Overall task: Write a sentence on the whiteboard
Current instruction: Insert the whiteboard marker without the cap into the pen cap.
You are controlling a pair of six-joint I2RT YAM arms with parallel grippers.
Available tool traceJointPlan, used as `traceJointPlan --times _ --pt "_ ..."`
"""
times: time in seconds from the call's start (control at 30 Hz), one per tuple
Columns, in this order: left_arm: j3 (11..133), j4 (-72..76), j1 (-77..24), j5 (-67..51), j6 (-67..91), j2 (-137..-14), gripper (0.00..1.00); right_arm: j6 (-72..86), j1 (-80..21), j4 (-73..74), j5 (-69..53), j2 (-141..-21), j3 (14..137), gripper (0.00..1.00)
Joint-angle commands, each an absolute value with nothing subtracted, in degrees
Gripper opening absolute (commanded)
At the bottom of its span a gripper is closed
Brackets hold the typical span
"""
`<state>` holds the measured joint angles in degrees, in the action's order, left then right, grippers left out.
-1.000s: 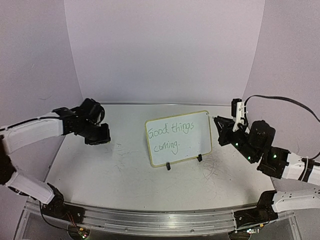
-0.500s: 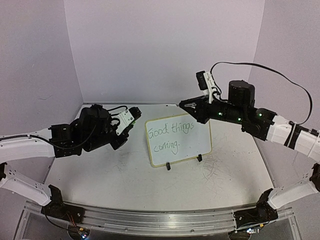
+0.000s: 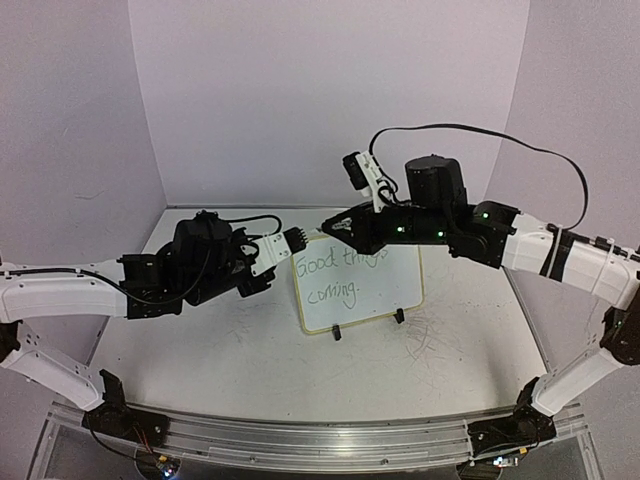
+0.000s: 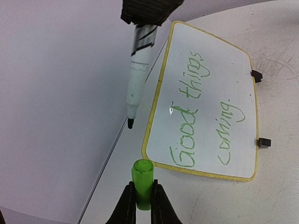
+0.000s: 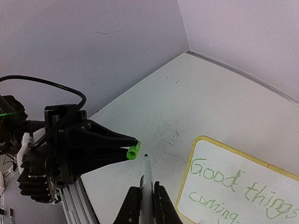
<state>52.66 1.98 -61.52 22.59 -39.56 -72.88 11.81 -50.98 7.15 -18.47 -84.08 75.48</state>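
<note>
The whiteboard (image 3: 358,280) stands on two black clip feet mid-table, its pale yellow rim around the sentence (image 3: 343,262), green lettering "Good things coming." in two lines, also legible in the left wrist view (image 4: 205,114). My left gripper (image 4: 142,203) is shut on a green marker cap (image 4: 142,182), open end facing out. My right gripper (image 5: 147,198) is shut on the white marker (image 5: 146,175), its dark tip a little short of the cap (image 5: 134,150). Both grippers meet in the air left of the board's top corner (image 3: 300,238).
The white tabletop (image 3: 230,340) carries grey scratches in front of and beside the board. Purple walls close in the back and both sides. A metal rail (image 3: 300,440) runs along the near edge between the arm bases.
Both arms swung up and inward from the table's sides. The left gripper with the cap and the right gripper with the marker now face each other tip to cap.
</note>
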Motion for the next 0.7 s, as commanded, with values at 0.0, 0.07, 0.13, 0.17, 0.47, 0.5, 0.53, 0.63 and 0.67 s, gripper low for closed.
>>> traceJointPlan --times 0.0,0.07,0.13,0.17,0.47,0.5,0.53,0.63,0.67 --pt "52.66 3.05 -61.7 21.67 -40.25 -73.38 0.0 10.43 -52.01 8.7 -16.85 -84.96 78.95 0.0" --pt "52.79 2.92 -61.7 21.82 -40.2 -73.52 0.0 10.18 -52.25 8.77 -17.18 -85.48 79.46 0.0" --pt "53.04 2.67 -61.68 22.22 -40.29 -73.75 0.0 9.91 -52.65 9.31 -17.53 -86.09 79.95 0.0" --pt "53.16 2.56 -61.66 22.46 -40.34 -73.86 0.0 9.74 -52.8 9.47 -17.61 -86.28 80.03 0.0" --pt "53.46 2.16 -61.68 22.67 -40.37 -74.09 0.0 9.37 -53.66 9.45 -17.33 -86.51 79.64 0.0" --pt "53.48 2.07 -61.67 22.68 -40.42 -74.18 0.0 9.34 -53.78 9.36 -16.71 -86.14 79.45 0.0" --pt "53.49 1.96 -61.73 22.68 -40.3 -74.19 0.0 9.32 -53.8 9.33 -16.44 -85.94 79.37 0.0" --pt "53.36 1.92 -61.73 22.66 -40.12 -73.95 0.0 9.28 -53.86 9.32 -16.39 -86.08 79.7 0.0" --pt "53.37 1.93 -61.7 22.67 -40.1 -73.91 0.0 9.24 -53.83 9.32 -16.53 -86.32 79.79 0.0"
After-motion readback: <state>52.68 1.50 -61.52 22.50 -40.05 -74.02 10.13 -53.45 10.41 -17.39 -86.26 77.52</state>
